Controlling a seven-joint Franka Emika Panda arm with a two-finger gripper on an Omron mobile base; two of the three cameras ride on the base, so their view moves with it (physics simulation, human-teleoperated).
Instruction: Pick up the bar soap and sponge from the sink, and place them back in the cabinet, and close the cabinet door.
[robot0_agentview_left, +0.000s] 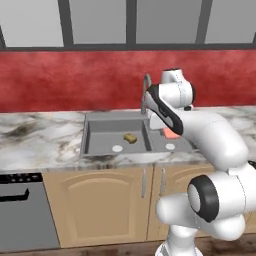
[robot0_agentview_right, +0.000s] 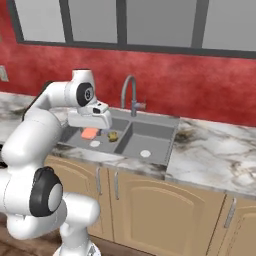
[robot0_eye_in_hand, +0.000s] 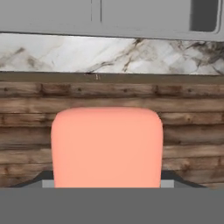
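We see gripper (robot0_agentview_right: 102, 131) above sink (robot0_agentview_left: 100, 145), seemingly clamped on bar soap (robot0_eye_in_hand: 107, 146); sponge (robot0_agentview_left: 130, 137) lies in left basin near drain.

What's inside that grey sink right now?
In the sink, the yellow-brown sponge lies in one basin with a white drain disc nearby. A second disc shows in the other basin. The robot's arm covers part of that basin.
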